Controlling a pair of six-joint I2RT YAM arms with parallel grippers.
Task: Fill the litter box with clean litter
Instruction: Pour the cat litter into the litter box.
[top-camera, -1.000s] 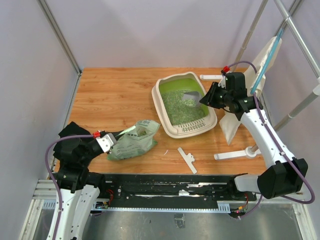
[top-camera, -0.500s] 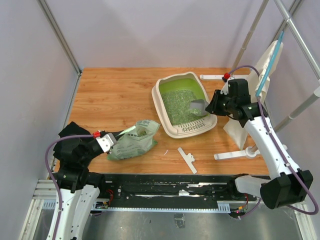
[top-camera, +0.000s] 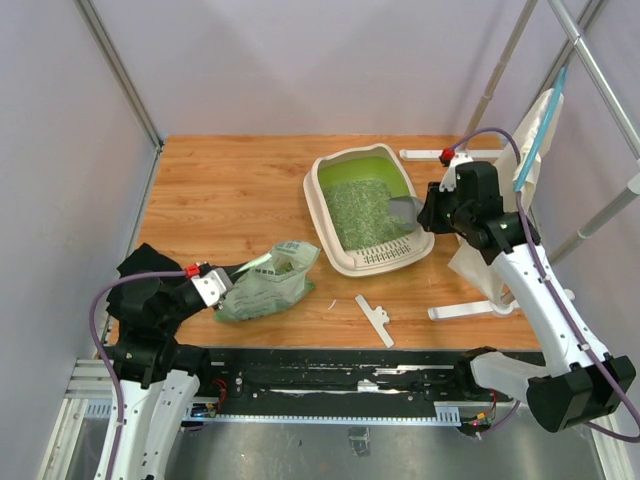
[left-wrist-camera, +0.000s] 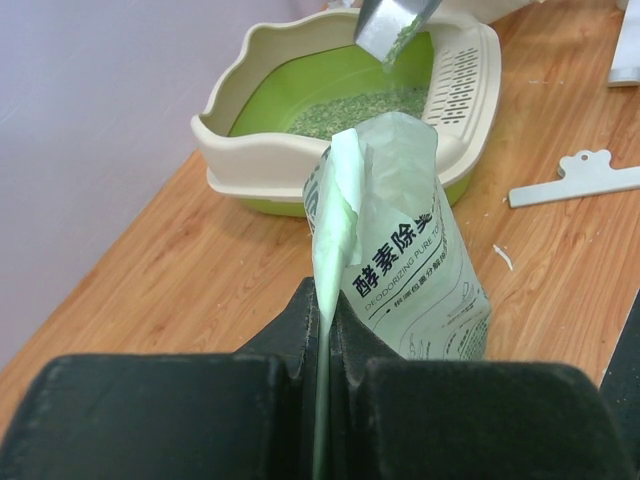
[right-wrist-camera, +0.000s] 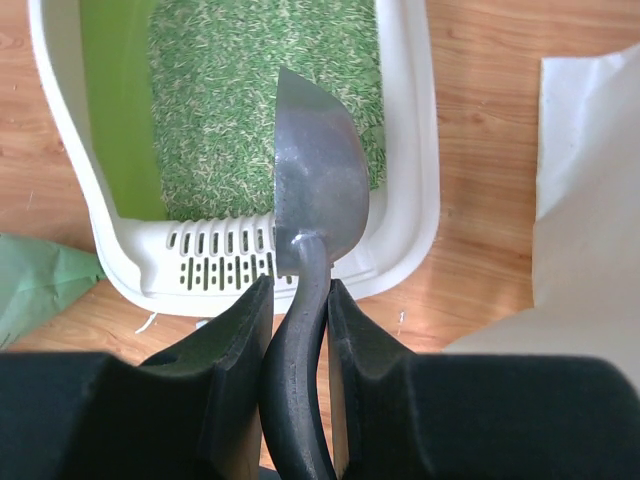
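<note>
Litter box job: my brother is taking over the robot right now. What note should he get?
Left gripper: shut on the top edge of the bag, holding its mouth up and open.
Right gripper: shut on the handle of the scoop, which is held over the litter box near its right side.
Done: litter covers most of the box floor. A green strip along the far and left sides is bare.
Left: probably more scoops from bag to box, then level it out.

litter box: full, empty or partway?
Partway: clean litter covers most of the litter box floor, but a bare green strip shows along one side, and the rim stands well above the litter.
</note>
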